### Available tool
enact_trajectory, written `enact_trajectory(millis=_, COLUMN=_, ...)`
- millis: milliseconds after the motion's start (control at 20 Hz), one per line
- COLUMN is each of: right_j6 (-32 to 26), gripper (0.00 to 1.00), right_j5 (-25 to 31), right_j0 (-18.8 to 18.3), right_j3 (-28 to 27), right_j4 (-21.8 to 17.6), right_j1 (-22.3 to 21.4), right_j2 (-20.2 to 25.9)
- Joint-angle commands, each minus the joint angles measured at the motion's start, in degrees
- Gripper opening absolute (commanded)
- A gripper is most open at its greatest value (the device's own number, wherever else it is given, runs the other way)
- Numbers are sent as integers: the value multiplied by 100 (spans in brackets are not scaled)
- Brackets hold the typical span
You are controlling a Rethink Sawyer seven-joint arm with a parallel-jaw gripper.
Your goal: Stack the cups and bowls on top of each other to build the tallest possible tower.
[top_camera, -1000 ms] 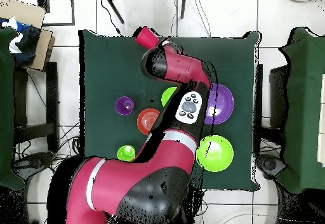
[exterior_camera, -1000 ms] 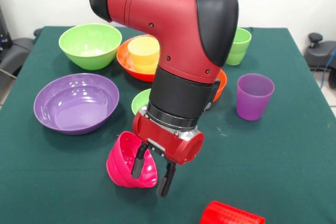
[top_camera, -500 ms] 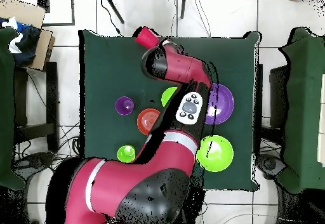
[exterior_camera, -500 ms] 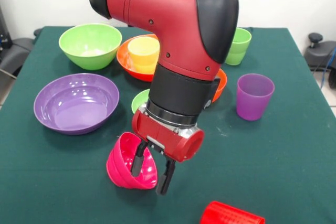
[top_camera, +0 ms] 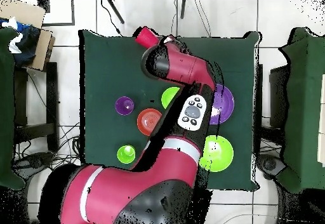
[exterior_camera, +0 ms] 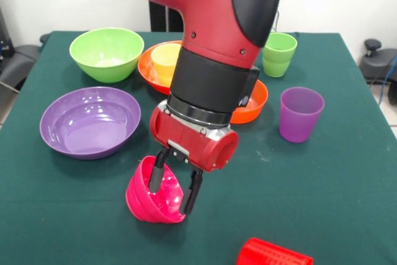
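At the near edge of the green table [exterior_camera: 347, 172], the small magenta-pink bowl [exterior_camera: 152, 200] tips on its side, glossy, its mouth turned up toward the arm. The red gripper [exterior_camera: 175, 185] straddles its upper rim, one dark finger inside the bowl and one outside; whether the fingers actually pinch the rim is hard to make out.

Much is hidden. In the front view the arm [exterior_camera: 217, 48] blocks the middle of the table: the small orange bowl [exterior_camera: 253, 101] shows only its right half, and the large orange bowl [exterior_camera: 149, 66] and the yellow cup [exterior_camera: 165, 60] standing in it are partly covered. The small lime green bowl [top_camera: 169, 97] appears only from overhead, as a partial disc beside the arm. The red cup [exterior_camera: 273, 254] lies on its side at the picture's bottom, cut off by the frame.

Six bowls show across the two views: besides those named, the large purple bowl [exterior_camera: 90, 121] sits left of the magenta one and the large lime green bowl [exterior_camera: 107, 53] stands behind it, both upright. Four cups show: the purple cup [exterior_camera: 300, 113] stands alone at the right, well apart from the bowls, and the light green cup [exterior_camera: 279, 54] stands at the far side, its left edge behind the arm.
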Motion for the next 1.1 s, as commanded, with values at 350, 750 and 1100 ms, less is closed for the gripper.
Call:
enact_trajectory(millis=350, right_j6=-146, gripper=100, right_j5=510, right_j0=-219, right_j3=856, right_j4=-467, right_j1=-300, right_j2=690)
enact_trajectory(millis=750, right_j6=-176, gripper=100, right_j5=655, right_j0=-138, right_j3=794, right_j4=-522, right_j1=-279, right_j2=555)
enact_trajectory(millis=1100, right_j6=-150, gripper=100, right_j5=748, right_j0=-118, right_j3=768, right_j4=-434, right_j1=-271, right_j2=695)
